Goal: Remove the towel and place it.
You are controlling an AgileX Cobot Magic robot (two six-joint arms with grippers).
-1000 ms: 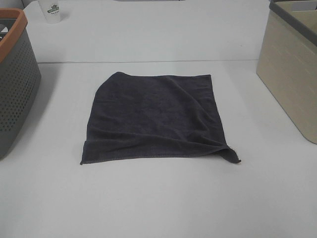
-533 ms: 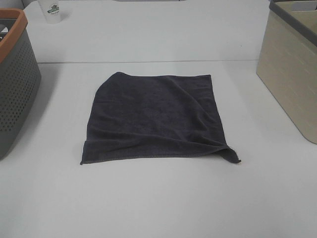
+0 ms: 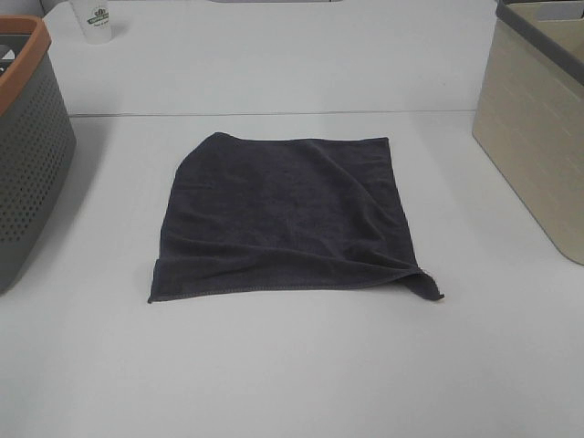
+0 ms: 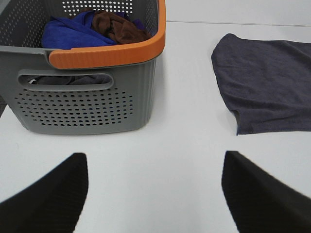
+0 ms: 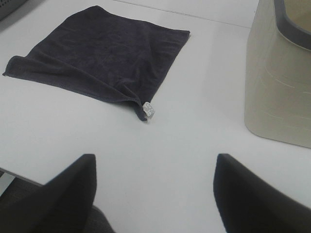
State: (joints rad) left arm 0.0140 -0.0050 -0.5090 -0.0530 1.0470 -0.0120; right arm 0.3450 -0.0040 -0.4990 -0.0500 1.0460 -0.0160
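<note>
The dark charcoal-grey towel (image 3: 287,217) lies spread flat on the white table, its near right corner folded over with a small white tag (image 5: 148,109) showing. Neither arm appears in the exterior high view. My left gripper (image 4: 155,194) is open above bare table near the grey basket (image 4: 87,104), with the towel (image 4: 265,80) off to one side of it. My right gripper (image 5: 155,191) is open too, nothing between its fingers, back from the towel's (image 5: 99,53) tagged corner.
The perforated grey basket (image 3: 26,155) with an orange rim stands at the left edge and holds blue and brown cloths (image 4: 92,26). A beige bin (image 3: 538,119) stands at the right. A white cup (image 3: 94,20) sits at the far left back.
</note>
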